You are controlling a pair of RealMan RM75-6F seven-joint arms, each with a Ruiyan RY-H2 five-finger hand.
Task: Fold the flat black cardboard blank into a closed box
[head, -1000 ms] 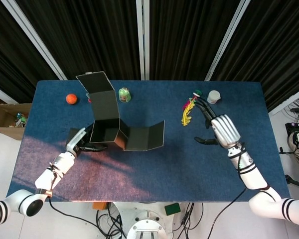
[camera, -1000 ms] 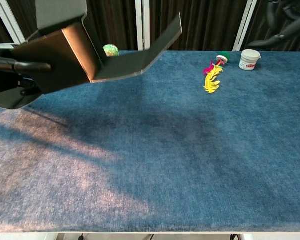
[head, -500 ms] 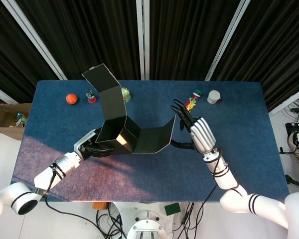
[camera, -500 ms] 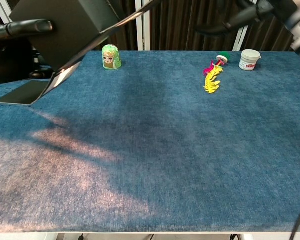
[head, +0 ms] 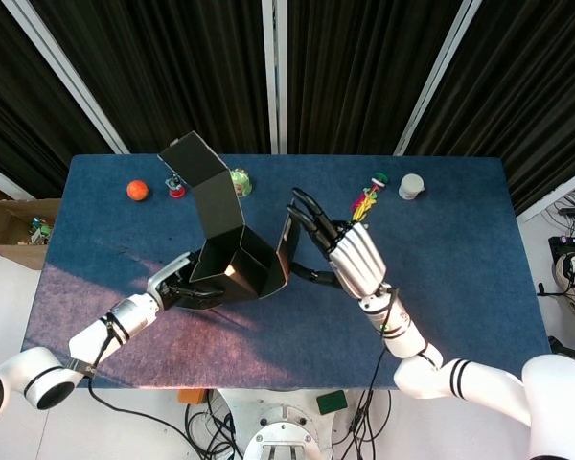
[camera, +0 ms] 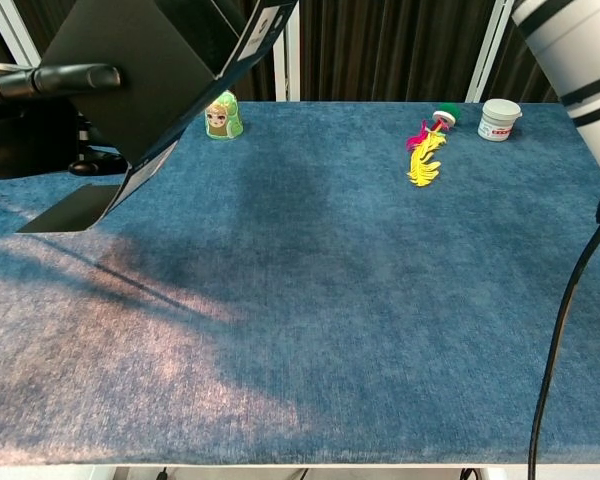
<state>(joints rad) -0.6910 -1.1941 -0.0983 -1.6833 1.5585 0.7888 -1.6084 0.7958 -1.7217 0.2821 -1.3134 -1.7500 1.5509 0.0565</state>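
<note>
Since half a second ago the right robot hand (head: 350, 257) has swung in from the right and pushed the side flap up, so the black cardboard box (head: 232, 259) now looks much more like a tub than a spread-out blank. That hand's fingers are stretched out flat against the outside of the flap, pressing on it rather than wrapping round anything.

Nearest the robot, the left robot hand (head: 177, 286) grips the box's lower left edge, with fingers curled onto the cardboard. The box is lifted off the blue worktop (head: 460, 287), a bit left of centre, with its long lid panel sticking up and back toward the curtains. In the chest view one dark finger (camera: 75, 78) lies across the box's near side wall.

Farther back on the worktop: a yellow and pink feather toy (camera: 423, 152), a green-capped thing (camera: 445, 117) just behind it, and a small white jar (camera: 499, 119) beside that. On the left are a green doll figurine (camera: 221, 115), a tiny red-based figure (head: 175, 185) and an orange ball (head: 137, 190).
</note>
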